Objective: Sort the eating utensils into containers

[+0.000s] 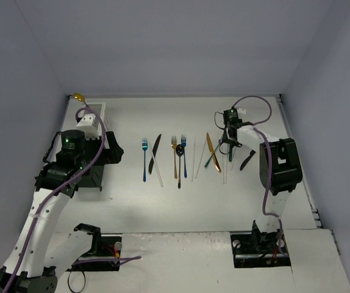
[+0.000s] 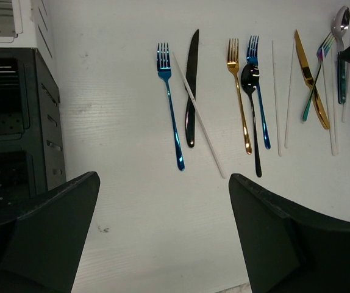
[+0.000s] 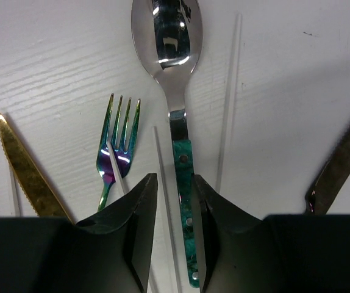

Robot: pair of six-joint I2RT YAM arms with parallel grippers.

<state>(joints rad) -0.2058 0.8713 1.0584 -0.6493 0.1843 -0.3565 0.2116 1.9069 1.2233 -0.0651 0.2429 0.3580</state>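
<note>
The utensils lie in a row mid-table: blue fork (image 1: 144,160), black knife (image 1: 155,152), gold fork (image 1: 175,157), black spoon (image 1: 179,165), gold knife (image 1: 213,152) and thin pale chopsticks (image 1: 193,159). My right gripper (image 1: 227,145) is low over a silver spoon with a teal handle (image 3: 184,177). Its fingers (image 3: 141,207) straddle the handle and one chopstick, narrowly apart, with a gap on the left side; the spoon lies flat. My left gripper (image 2: 163,183) is wide open and empty, above bare table beside the black caddies (image 2: 16,122). A white caddy (image 1: 92,113) stands behind them.
An iridescent fork (image 3: 119,146) and the gold knife (image 3: 28,174) lie left of the spoon. A dark knife (image 3: 339,162) lies to its right. A gold utensil end (image 1: 77,96) shows at the far left corner. White walls close in on three sides.
</note>
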